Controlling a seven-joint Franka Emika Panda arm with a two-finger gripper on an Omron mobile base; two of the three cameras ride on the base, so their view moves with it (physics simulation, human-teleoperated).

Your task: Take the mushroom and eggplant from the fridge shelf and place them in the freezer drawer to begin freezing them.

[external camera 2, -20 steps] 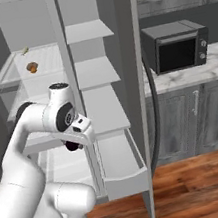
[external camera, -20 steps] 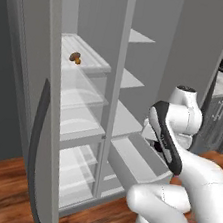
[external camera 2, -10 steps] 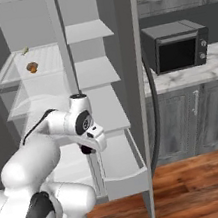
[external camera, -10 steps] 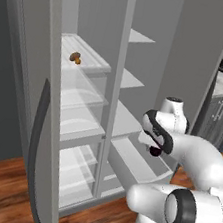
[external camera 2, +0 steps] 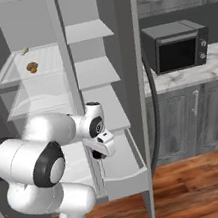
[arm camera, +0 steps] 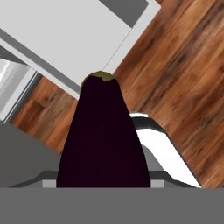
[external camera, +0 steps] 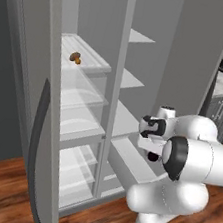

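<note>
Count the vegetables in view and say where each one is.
2. The mushroom sits on the ribbed fridge shelf. The eggplant is held in the end effector beside the open freezer drawer. Others may be hidden.

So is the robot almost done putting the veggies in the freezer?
About halfway. Nothing lies in the white open-topped freezer drawer yet. The gripper holds the dark purple glossy eggplant by the drawer, not yet over it. The tiny brown-capped mushroom is on the ribbed white fridge shelf and must be fetched next.
</note>
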